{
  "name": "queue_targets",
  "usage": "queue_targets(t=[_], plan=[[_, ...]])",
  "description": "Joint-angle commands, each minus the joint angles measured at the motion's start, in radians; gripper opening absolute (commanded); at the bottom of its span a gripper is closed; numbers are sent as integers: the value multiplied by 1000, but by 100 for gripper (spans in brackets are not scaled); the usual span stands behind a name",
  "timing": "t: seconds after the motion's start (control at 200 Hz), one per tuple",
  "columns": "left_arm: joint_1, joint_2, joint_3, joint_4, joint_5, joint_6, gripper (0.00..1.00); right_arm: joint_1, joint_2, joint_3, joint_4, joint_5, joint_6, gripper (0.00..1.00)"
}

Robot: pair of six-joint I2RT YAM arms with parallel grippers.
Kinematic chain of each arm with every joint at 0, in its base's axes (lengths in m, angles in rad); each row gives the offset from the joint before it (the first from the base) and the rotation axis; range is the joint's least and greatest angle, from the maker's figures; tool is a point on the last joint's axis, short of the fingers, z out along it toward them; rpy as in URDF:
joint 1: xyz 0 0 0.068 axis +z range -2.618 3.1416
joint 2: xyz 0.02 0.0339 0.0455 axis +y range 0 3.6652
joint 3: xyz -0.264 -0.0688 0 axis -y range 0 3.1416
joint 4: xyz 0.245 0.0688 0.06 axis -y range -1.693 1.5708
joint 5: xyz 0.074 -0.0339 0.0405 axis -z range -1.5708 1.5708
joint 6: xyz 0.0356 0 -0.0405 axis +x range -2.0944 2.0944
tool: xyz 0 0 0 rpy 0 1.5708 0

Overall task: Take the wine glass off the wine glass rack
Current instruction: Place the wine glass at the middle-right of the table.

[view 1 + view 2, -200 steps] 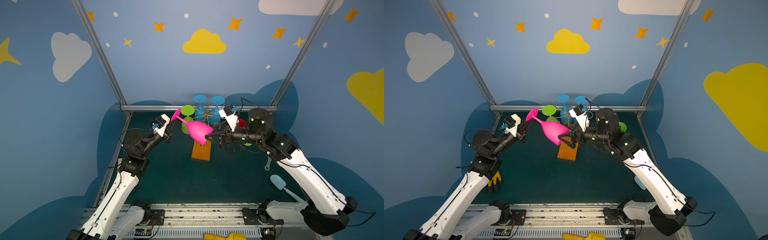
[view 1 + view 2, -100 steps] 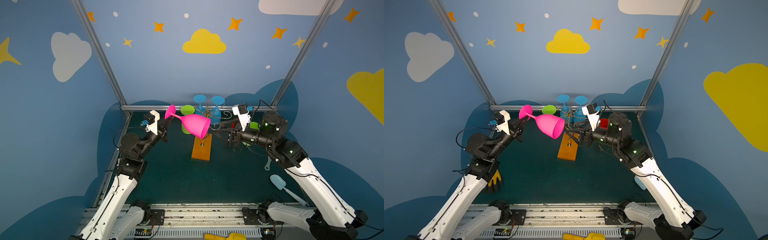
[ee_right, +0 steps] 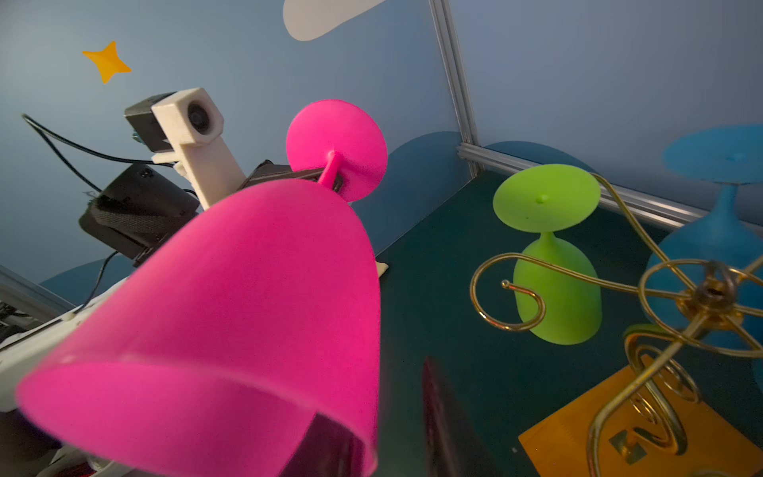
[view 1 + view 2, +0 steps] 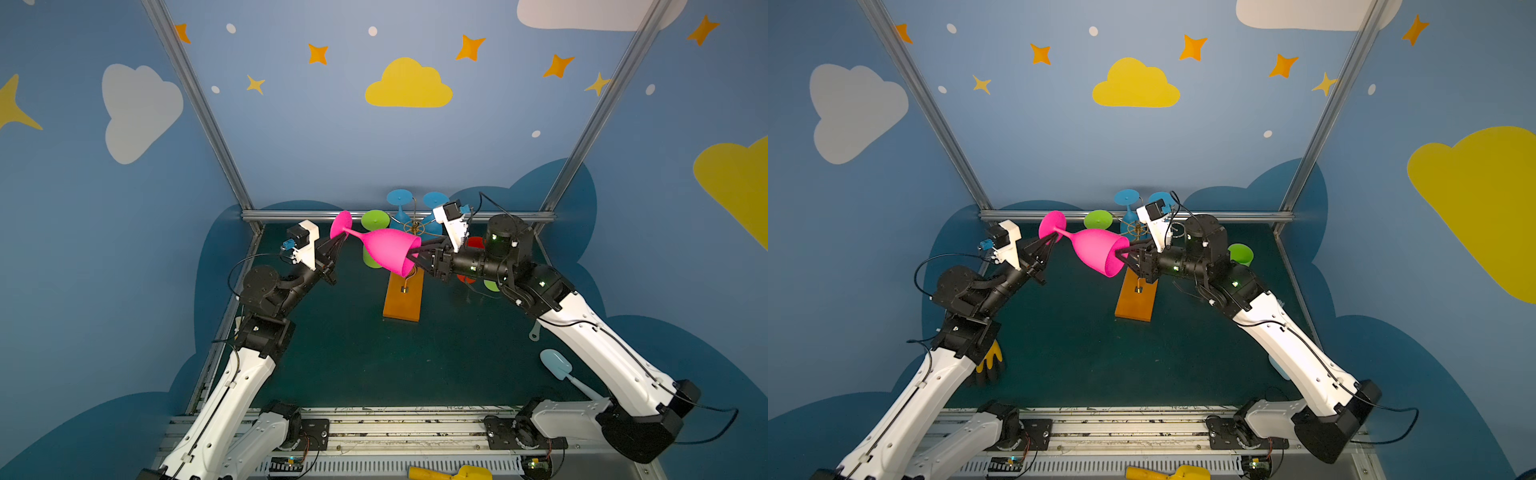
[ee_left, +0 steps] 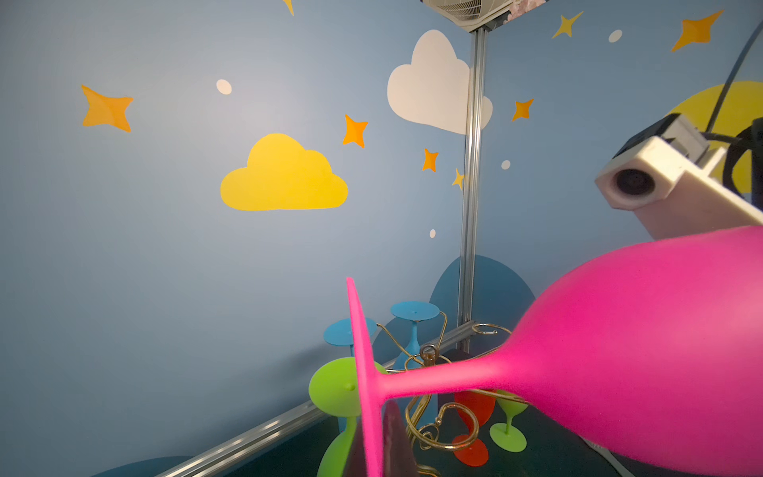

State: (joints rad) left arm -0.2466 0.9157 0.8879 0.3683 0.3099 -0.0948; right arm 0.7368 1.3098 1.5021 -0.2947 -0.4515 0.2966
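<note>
Pink glass [image 4: 384,253] off the rack [image 4: 401,305], held sideways in mid-air beside it.
The left gripper [image 4: 340,243] is clamped tight on its foot; right gripper [image 4: 415,255] jaws straddle the rim, grip unclear.

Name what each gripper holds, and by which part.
The left gripper grips the pink wine glass by its foot. The right gripper straddles the bowl's rim; whether it clamps is unclear.
</note>
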Motion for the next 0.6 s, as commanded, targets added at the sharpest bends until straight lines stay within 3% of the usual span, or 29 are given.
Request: queue_targets(t=[0.0,0.1,0.22,0.28,0.35,0.426,0.596], plan=[[3,2,-3,43,15,-13,3,13,15,41,33,13,0,13],[3,8,-3,47,15,-11,3,15,18,50,32,20,-1,0],[4,12,-2,48,10,-6,6,12,5,47,32,52,-2,0],[5,11,-6,54,2,-5,18,5,-5,46,29,71,-2,0],[5,10,-11,63,-20,-8,44,-12,-26,44,24,93,-2,0],[6,4,-25,83,-51,-10,63,-42,-55,54,-3,121,-11,0],[20,-1,-56,114,-103,-15,74,-137,-149,93,-139,212,-61,0]])
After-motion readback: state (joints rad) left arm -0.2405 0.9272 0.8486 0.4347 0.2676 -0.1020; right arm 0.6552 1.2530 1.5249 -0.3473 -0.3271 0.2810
